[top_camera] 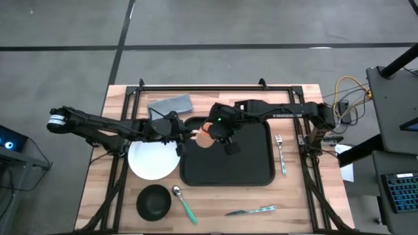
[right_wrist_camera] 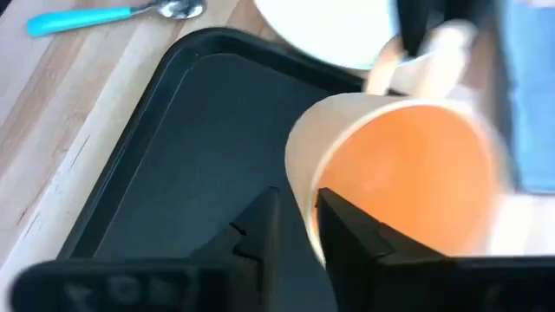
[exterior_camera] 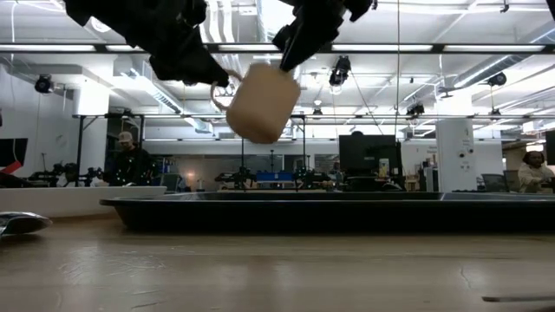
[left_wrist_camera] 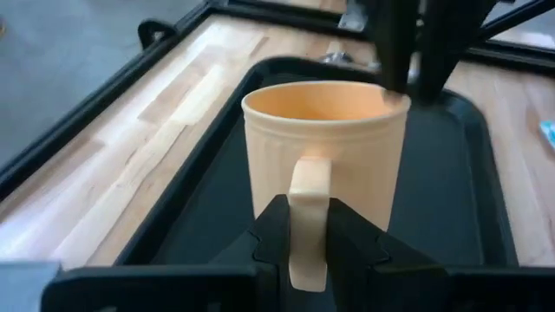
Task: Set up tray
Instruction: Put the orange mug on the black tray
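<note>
Over the tray's [top_camera: 251, 166] left end, a tan mug [top_camera: 205, 136] hangs in the air, tilted, w/ both arms on it. Left gripper [left_wrist_camera: 309, 227] is clamped on the mug's handle; right gripper [right_wrist_camera: 297, 227] is letting go of the rim, one finger inside, one outside. Tray sits mid-table, flat on the wood. Just left of it a white plate [top_camera: 151, 162]; nearer the front edge a black bowl [top_camera: 153, 202], spoon [top_camera: 183, 202] and knife [top_camera: 251, 211]. Fork [top_camera: 280, 153] lies right of tray, grey cloth [top_camera: 171, 104] at the back.
</note>
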